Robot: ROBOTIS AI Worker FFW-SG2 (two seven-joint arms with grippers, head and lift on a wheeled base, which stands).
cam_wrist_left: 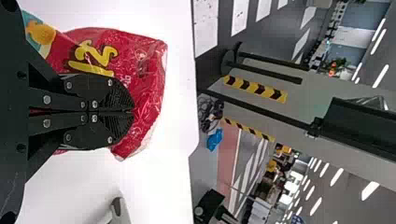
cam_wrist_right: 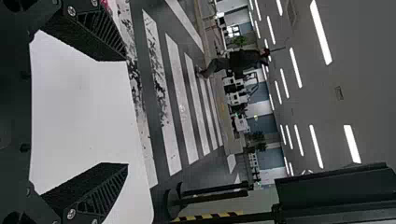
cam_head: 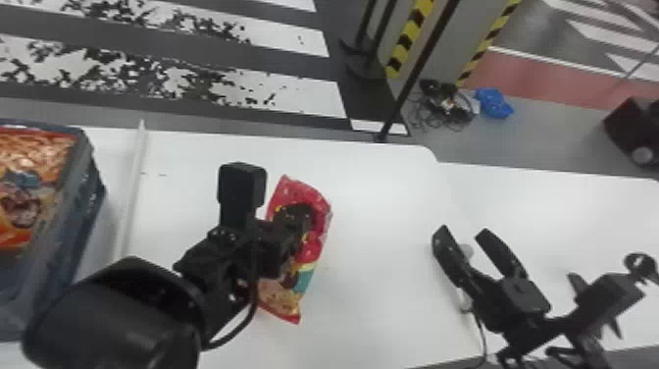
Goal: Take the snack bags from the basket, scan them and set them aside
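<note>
Snack bag (cam_head: 310, 251) under left hand (cam_head: 305, 214), fingers (cam_wrist_left: 99, 91) together.

the fingers (cam_wrist_left: 122, 95) were black and ridged near their tips, with small silver screws (cam_wrist_left: 46, 100) behind them; farther back, a thin black cable (cam_head: 240, 328) curved near a rounded black cover (cam_head: 117, 319).

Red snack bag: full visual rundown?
The red snack bag is a glossy, creased, plastic-looking packet with teal and tan areas and yellow lettering. No tear shows. Its length runs near to far, slightly aslant, over the white table; contact is unclear. The left gripper's fingers are closed together, apparently pinching its face.
</note>
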